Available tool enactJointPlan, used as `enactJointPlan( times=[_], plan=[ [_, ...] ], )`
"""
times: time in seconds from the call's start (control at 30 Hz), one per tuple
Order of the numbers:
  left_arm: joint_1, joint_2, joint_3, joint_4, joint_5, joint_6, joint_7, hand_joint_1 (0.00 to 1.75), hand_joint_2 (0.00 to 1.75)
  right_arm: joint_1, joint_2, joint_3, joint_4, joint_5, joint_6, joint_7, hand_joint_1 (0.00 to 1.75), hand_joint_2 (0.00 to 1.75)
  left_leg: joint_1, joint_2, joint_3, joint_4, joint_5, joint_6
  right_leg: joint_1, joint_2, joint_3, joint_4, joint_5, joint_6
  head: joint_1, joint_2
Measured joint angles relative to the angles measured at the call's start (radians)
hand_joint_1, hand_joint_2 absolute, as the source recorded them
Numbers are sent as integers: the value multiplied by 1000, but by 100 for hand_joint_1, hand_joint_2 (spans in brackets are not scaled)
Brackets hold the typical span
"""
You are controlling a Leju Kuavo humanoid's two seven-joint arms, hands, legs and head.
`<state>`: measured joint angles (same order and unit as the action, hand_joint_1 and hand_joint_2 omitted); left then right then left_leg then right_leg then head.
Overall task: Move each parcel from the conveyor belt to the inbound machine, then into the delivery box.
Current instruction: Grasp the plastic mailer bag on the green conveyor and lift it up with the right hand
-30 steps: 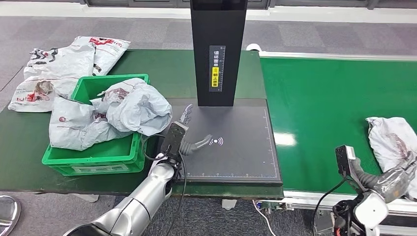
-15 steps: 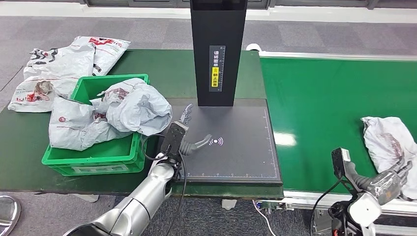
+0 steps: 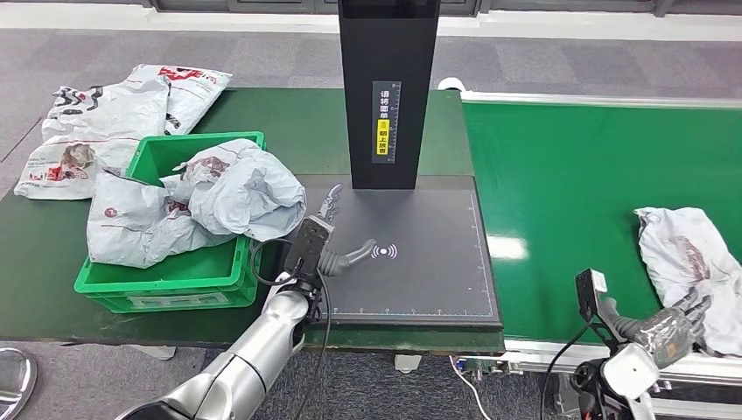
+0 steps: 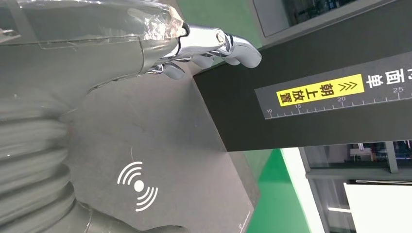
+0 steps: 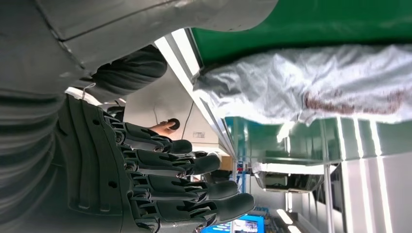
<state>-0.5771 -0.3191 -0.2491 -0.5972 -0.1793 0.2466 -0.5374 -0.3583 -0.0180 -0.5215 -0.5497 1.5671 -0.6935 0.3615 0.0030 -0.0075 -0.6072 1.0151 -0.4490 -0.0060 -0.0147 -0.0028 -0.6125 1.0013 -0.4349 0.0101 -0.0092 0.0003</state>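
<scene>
Left hand (image 3: 325, 241) extended forward, fingers spread and empty; right hand (image 3: 678, 317) low, fingers straight, holding nothing.

Silver left arm (image 3: 249, 354), smooth metal tube, a black cable running along it to the wrist. On top of the left hand (image 3: 322, 245) sits a flat black block; the fingers (image 4: 214, 41) gleam chrome, the thumb thick and grey. Right hand (image 3: 672, 322) is grey with dark ribbed fingers (image 5: 170, 187), a grey ribbed cover behind, a small black box with a white label beside it, and a white rounded wrist joint.
</scene>
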Motion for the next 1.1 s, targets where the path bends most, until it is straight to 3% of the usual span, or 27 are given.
enactJointPlan(
  times=[1.1],
  plan=[
    [34,22,0,-33,16,2,-2,0,175,-16,-33,99,138,0,-5,20,0,175,0,0,0,0,0,0,0,0,0,0,0,0,0,0]
  ],
)
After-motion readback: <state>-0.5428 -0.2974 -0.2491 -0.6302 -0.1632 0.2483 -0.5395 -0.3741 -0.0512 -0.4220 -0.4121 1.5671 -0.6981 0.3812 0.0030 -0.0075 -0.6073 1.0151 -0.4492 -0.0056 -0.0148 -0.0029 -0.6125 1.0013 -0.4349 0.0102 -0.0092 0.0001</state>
